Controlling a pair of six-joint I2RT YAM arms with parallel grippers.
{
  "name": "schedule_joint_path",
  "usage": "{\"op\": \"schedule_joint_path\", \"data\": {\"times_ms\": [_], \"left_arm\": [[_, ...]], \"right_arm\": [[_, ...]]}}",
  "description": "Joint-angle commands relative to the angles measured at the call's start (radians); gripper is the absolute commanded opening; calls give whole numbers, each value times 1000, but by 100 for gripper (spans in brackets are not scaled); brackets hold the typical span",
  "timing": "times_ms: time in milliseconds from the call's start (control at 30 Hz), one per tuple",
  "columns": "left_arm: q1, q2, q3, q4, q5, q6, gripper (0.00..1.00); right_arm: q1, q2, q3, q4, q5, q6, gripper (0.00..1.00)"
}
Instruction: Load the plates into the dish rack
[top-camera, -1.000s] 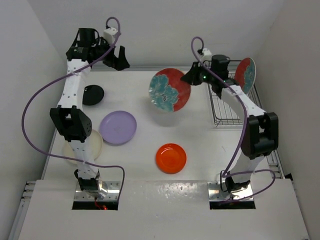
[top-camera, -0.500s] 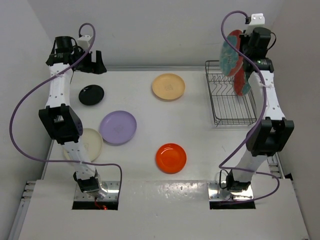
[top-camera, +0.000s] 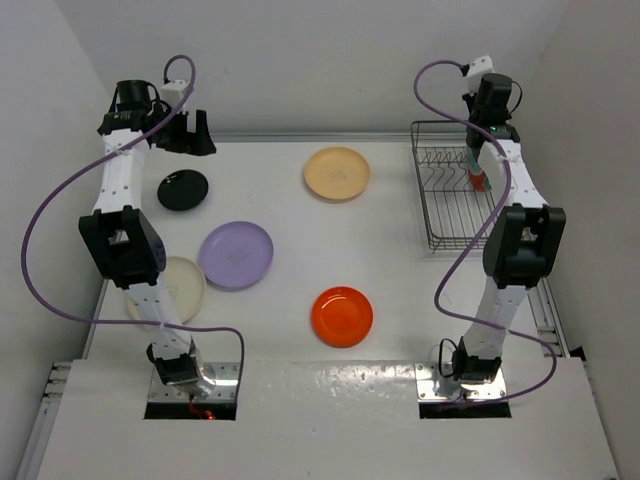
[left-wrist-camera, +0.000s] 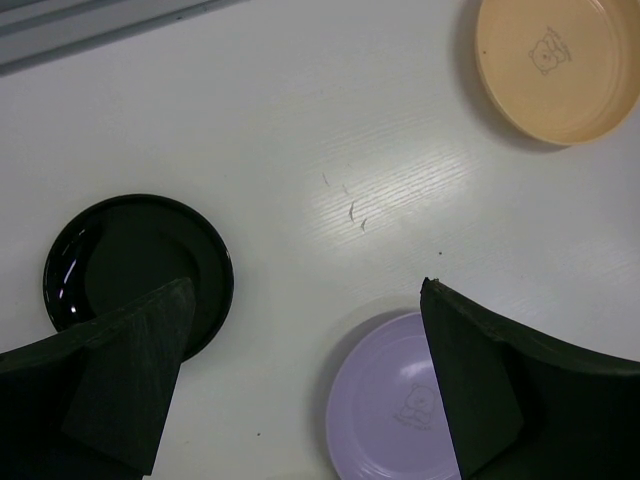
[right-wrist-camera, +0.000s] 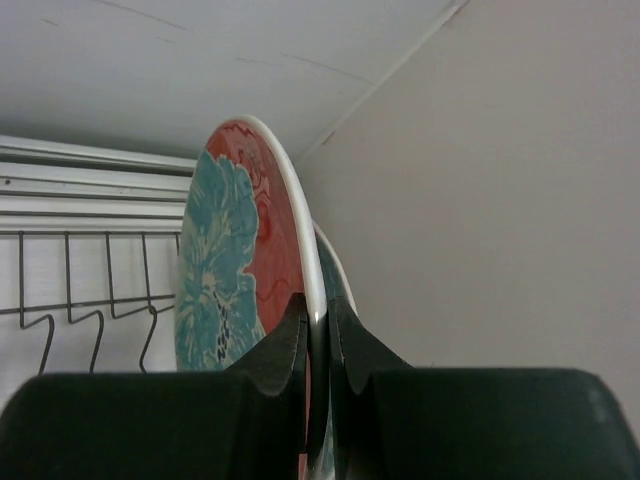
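Observation:
My right gripper (top-camera: 480, 150) is shut on the rim of a red plate with teal flowers (right-wrist-camera: 235, 290), held upright and edge-on over the grey wire dish rack (top-camera: 450, 205). A second plate's rim (right-wrist-camera: 337, 270) stands close behind it. From above only a teal and red sliver (top-camera: 479, 180) shows in the rack. My left gripper (top-camera: 190, 135) is open and empty, high above the black plate (top-camera: 183, 189). The lavender (top-camera: 236, 254), cream (top-camera: 185, 285), orange (top-camera: 342, 316) and tan-yellow (top-camera: 337, 173) plates lie flat on the table.
In the left wrist view the black plate (left-wrist-camera: 140, 250), lavender plate (left-wrist-camera: 390, 400) and tan-yellow plate (left-wrist-camera: 555, 65) lie below the open fingers (left-wrist-camera: 140, 370). Rack wires (right-wrist-camera: 70, 300) show left of the held plate. White walls enclose the table on three sides.
My right arm carried the red flowered plate from above the table's middle to the rack and lowered it there edge-on. My left arm swung left, then shifted slightly.

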Motion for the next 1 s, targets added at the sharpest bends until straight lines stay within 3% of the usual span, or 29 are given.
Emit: {"op": "schedule_joint_path", "data": {"times_ms": [0, 567, 967], "left_arm": [[-3, -21, -5, 17, 20, 8, 100], [-3, -21, -5, 17, 29, 18, 100], [-3, -21, -14, 17, 29, 18, 100]], "right_arm": [[-1, -58, 35, 272, 57, -103, 0], [-10, -91, 6, 292, 37, -110, 0], [-35, -99, -189, 256, -27, 103, 0]]}}
